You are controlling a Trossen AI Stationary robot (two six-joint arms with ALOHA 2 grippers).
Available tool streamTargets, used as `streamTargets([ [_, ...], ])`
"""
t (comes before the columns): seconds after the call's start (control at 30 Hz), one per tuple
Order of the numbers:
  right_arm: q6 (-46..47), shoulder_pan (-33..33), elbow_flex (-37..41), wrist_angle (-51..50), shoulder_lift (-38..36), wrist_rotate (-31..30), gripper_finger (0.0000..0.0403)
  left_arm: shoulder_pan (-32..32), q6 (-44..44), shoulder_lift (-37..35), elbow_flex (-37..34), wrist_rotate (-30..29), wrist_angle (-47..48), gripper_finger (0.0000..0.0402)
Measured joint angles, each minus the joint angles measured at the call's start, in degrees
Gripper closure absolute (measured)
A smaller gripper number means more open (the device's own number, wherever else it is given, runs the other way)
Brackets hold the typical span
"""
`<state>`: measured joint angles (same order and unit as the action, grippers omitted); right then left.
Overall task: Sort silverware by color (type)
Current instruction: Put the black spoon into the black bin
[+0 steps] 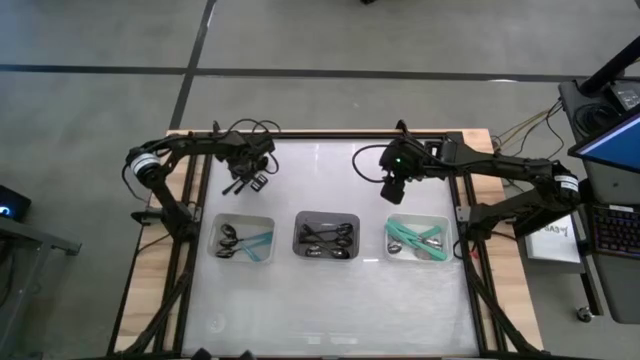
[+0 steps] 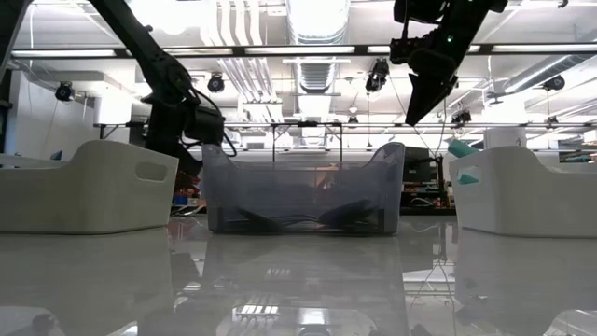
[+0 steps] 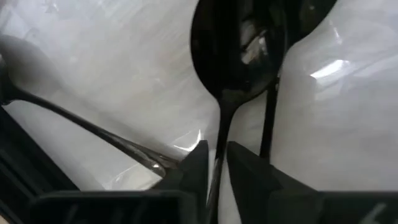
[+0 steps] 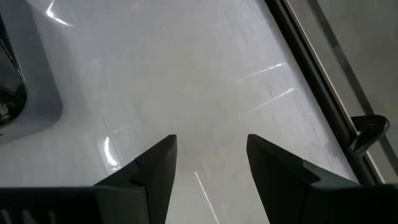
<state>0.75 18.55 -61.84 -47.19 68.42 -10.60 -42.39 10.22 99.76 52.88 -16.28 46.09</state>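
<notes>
- Black plastic spoon (image 3: 233, 59) had its thin handle between the closing jaws of left gripper (image 3: 214, 163), behind the white left tray (image 1: 243, 222); it could swivel or drop short.
- Right gripper (image 4: 210, 144) hung open, empty.

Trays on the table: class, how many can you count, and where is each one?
3, in a row across the table: the left tray under the left arm, the middle tray, and the right tray below the right gripper. No others visible.
</notes>
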Motion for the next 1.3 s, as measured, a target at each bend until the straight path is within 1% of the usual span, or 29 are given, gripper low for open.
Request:
streamTargets([
  [0.1,-0.20,0.00,0.00,0.05,0.00,0.00,0.0216,-0.09,-0.74,0.64,0.02,0.48,-0.31,0.0389],
  [0.13,-0.41,0.00,0.00,0.08,0.00,0.01,0.0216,-0.18,-0.75,0.83,0.02,0.54,-0.43,0.0394],
  [0.27,-0.90,0.00,0.00,0.44,0.00,0.00,0.0216,-0.31,-0.77,1.15,0.07,0.58,-0.55,0.0393],
  [0.4,-1.57,0.00,0.00,0.84,0.00,0.01,0.0216,-0.43,-0.77,-0.10,0.09,0.68,-0.94,0.0399],
  [0.5,-1.57,0.00,0.00,0.84,0.00,0.01,0.0216,-0.51,-0.77,-1.22,1.57,0.64,0.44,0.0400],
  [0.6,-1.52,0.00,0.00,0.86,0.00,0.01,0.0216,-0.67,-0.76,-2.58,3.78,-0.57,-1.74,0.0400],
  [0.73,-1.44,0.00,0.00,0.95,0.00,0.01,0.0216,-0.61,-1.71,-3.32,5.83,-0.45,-0.63,0.0401],
  [0.83,-1.31,0.00,0.00,1.28,0.00,0.01,0.0216,-0.53,-1.90,-3.82,7.88,1.44,-0.77,0.0401],
  [0.93,-1.20,0.00,0.00,1.30,0.00,0.00,0.0216,-0.02,-2.82,-3.79,9.23,6.42,-1.11,0.0401],
  [1.0,-1.20,0.00,0.00,1.49,0.00,0.00,0.0216,0.79,-3.62,-3.82,10.20,10.26,-3.13,0.0401],
  [1.07,-1.23,0.00,0.00,2.08,0.00,0.01,0.0216,1.83,-4.46,-3.92,11.14,12.78,-4.20,0.0401],
  [1.13,-1.37,0.00,0.00,2.84,0.00,-0.01,0.0216,3.26,-5.29,-3.92,12.42,13.90,-5.60,0.0401],
  [1.3,-2.09,0.00,0.00,3.79,0.00,-0.01,0.0216,8.30,-5.85,-3.97,16.85,14.31,-6.34,0.0401],
])
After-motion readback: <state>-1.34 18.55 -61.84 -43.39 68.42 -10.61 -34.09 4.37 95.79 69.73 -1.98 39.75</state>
